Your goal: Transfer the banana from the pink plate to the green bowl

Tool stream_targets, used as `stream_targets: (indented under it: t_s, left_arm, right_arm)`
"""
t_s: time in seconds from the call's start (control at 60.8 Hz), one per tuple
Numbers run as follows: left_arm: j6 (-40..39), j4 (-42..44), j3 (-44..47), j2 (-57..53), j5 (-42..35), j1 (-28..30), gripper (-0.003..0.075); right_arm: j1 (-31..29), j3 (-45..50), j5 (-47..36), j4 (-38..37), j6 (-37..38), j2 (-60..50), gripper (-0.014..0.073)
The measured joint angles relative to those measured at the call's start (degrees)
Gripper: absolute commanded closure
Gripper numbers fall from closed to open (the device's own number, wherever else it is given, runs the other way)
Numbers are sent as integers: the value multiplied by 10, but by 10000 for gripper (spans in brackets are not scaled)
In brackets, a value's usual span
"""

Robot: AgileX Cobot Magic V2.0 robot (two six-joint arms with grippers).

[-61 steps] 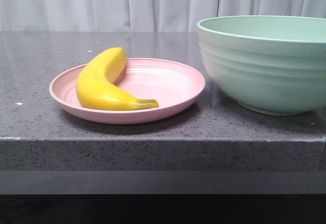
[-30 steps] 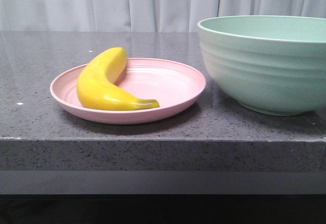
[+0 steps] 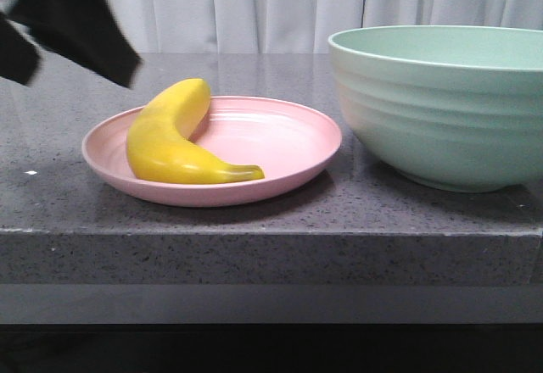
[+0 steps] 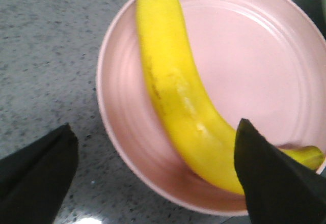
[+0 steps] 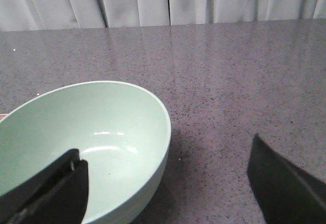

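Note:
The banana (image 3: 170, 140) lies curved on the left half of the pink plate (image 3: 271, 136), its dark stem tip towards the front. The green bowl (image 3: 441, 110) stands to the plate's right, empty. My left gripper (image 3: 81, 30) shows as a dark blurred shape high at the far left, above and behind the plate. In the left wrist view it (image 4: 155, 127) is open, its fingers spread either side of the banana (image 4: 173, 81) and the plate's (image 4: 254, 66) rim, well above both. My right gripper (image 5: 167, 147) is open over the bowl's (image 5: 76, 137) rim, holding nothing.
Plate and bowl sit on a grey speckled stone counter (image 3: 254, 246) whose front edge runs just before them. A white curtain (image 3: 254, 4) hangs behind. In the right wrist view bare counter (image 5: 229, 81) lies beyond the bowl.
My left arm has come into the front view at the top left; it was out of view before. The banana, plate and bowl have not moved.

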Motion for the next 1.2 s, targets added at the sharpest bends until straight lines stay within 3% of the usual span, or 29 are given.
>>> stream_targets:
  t_s: [0.329, 0.444, 0.707, 0.97, 1.2]
  left_arm:
    - [-6, -25, -84, 123, 15, -23, 125]
    - [-6, -26, -91, 142, 20, -23, 161]
    - [-8, -27, -95, 169, 22, -23, 349]
    - [-9, -27, -96, 172, -23, -23, 607]
    - [-8, -24, -153, 165, -11, -24, 660]
  right_arm:
    - [0, 0, 0, 0, 0, 0, -50]
    - [0, 0, 0, 0, 0, 0, -50]
    - [0, 0, 1, 0, 0, 0, -50]
    - [0, 0, 1, 0, 0, 0, -50]
    - [0, -1, 9, 54, 0, 5, -50]
